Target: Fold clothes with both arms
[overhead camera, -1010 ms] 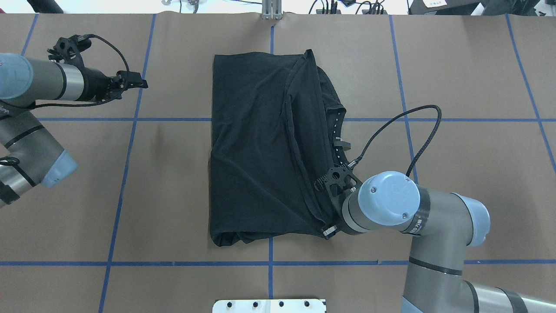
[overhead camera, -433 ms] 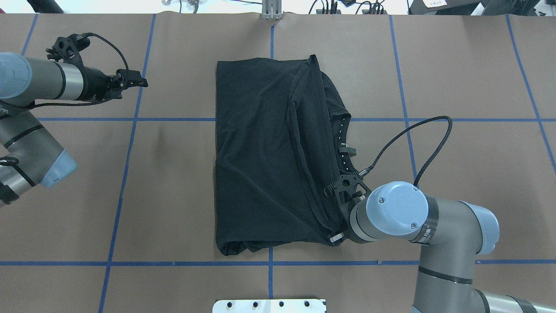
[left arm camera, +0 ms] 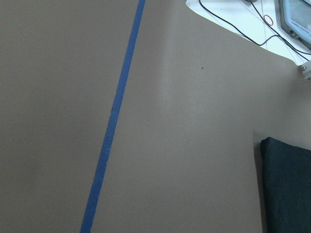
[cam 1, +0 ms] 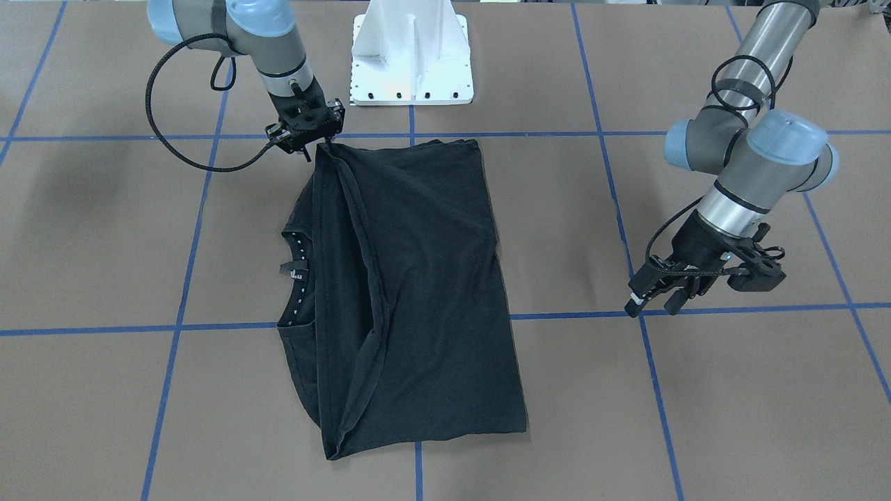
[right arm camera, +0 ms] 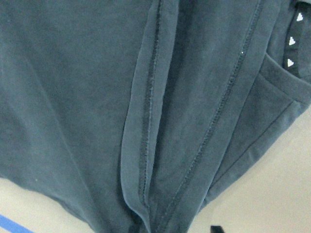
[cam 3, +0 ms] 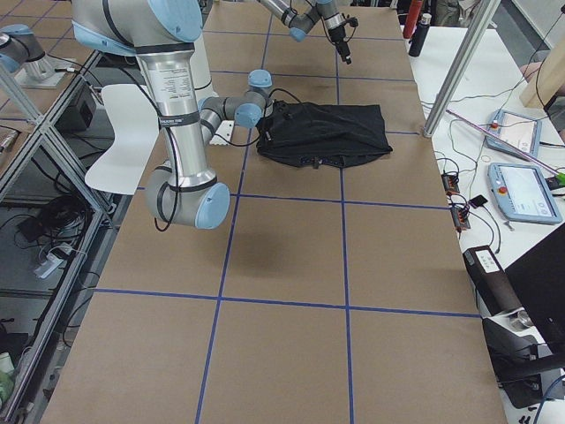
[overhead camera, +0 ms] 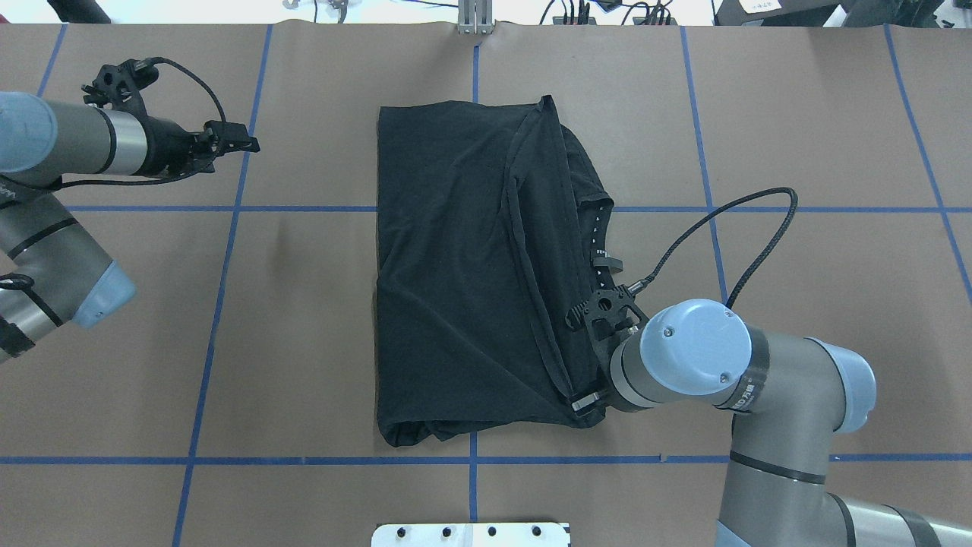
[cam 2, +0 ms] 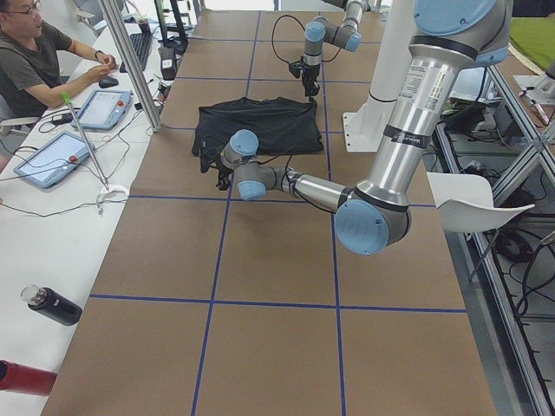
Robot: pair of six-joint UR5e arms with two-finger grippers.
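The black T-shirt (overhead camera: 456,266) lies folded lengthwise in the middle of the table, collar (overhead camera: 600,235) at its right edge; no logo shows. It also shows in the front-facing view (cam 1: 418,278). My right gripper (overhead camera: 583,403) is at the shirt's near right corner, opening at the hem; the front-facing view shows this gripper (cam 1: 317,139) with the corner drawn up to it. The right wrist view shows the hems (right arm camera: 146,145) close up. My left gripper (overhead camera: 243,144) is open and empty, well left of the shirt, above bare table; it also shows in the front-facing view (cam 1: 651,305).
The white pedestal base (cam 1: 411,56) stands at the near table edge behind the shirt. Blue tape lines (overhead camera: 228,209) cross the brown table. An operators' bench with tablets (cam 2: 52,156), a metal post (cam 2: 130,65) and a bottle (cam 2: 52,305) runs along the far side.
My right gripper moved a little to the right with the shirt's corner, and the whole shirt shifted slightly right. The left arm has stayed put.
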